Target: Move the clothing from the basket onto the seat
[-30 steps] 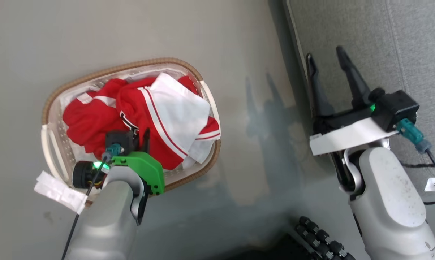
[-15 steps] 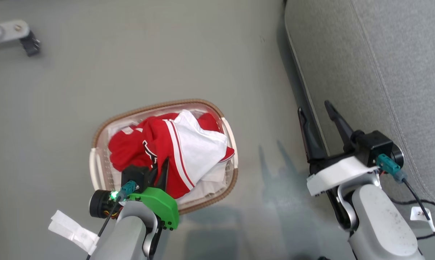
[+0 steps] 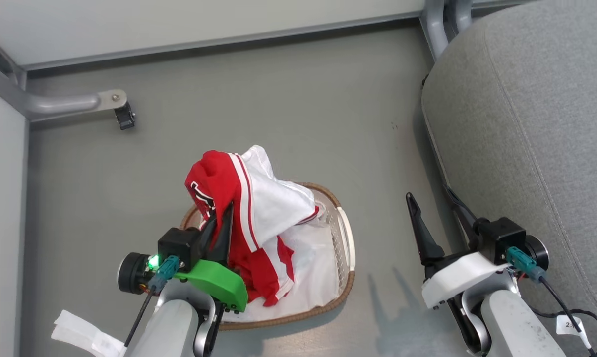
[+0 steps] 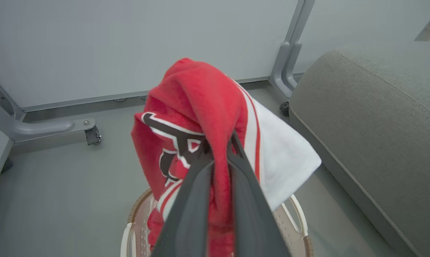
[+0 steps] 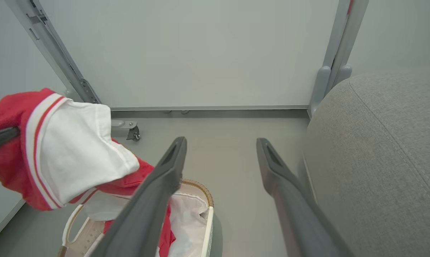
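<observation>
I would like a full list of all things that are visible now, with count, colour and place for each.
clothing: one seen, perhaps more beneath; red with white panels; raised above the basket, lower end hanging inside it
basket: one; white with brown rim; on the floor, left of the seat
liner sheet: one; white; inside the basket
seat: one; grey; right side
floor: grey; under the basket
frame legs: at least two; grey metal with black casters; far left and top right by the seat
left gripper: one; dark fingers shut on the clothing
right gripper: one; dark fingers open, empty; between basket and seat
</observation>
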Motion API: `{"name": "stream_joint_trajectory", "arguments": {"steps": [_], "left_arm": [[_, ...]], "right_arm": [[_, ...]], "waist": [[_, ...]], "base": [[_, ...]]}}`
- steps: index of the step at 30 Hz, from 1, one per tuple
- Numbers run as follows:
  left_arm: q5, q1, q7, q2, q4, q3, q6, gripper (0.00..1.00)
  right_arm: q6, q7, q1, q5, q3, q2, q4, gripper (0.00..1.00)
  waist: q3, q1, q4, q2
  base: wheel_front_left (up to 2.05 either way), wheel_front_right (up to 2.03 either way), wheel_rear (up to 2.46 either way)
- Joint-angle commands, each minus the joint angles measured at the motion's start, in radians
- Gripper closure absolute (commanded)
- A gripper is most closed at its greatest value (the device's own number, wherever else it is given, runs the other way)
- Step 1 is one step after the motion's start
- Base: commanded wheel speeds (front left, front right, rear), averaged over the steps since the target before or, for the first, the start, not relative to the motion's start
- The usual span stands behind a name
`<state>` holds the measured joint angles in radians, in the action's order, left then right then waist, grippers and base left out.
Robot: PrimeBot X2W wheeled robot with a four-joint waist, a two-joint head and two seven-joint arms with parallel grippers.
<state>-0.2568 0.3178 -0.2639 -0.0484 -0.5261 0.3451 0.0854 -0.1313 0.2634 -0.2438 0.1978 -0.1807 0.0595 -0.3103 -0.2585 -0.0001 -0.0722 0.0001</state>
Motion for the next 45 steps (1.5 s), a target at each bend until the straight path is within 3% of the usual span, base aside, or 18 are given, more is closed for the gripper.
{"name": "stream_joint_trajectory", "arguments": {"steps": [1,13,27,45], "left_arm": [[0.005,-0.024,-0.001,-0.004,0.027,-0.012,0.006,1.00],[0.012,-0.085,-0.001,-0.004,0.202,-0.042,0.028,1.00],[-0.011,-0.059,-0.001,-0.004,0.368,-0.022,0.022,1.00],[-0.075,-0.018,-0.001,-0.004,0.337,0.058,0.020,1.00]], "right_arm": [[0.001,0.002,0.027,-0.007,0.001,0.004,-0.002,0.00],[0.001,0.002,0.109,-0.004,-0.017,-0.003,-0.020,0.00],[0.001,0.002,0.128,0.008,-0.040,-0.006,-0.032,0.00],[0.001,0.002,-0.210,0.051,-0.433,0.086,-0.165,0.00]], "waist": [[0.075,0.0001,0.036,-0.0001],[0.169,0.0001,0.039,-0.0001],[0.190,0.0001,0.056,-0.0001],[0.165,0.0001,0.115,-0.0001]], "base": [[0.00,0.00,0.00],[0.00,0.00,0.00],[0.00,0.00,0.00],[0.00,0.00,0.00]]}}
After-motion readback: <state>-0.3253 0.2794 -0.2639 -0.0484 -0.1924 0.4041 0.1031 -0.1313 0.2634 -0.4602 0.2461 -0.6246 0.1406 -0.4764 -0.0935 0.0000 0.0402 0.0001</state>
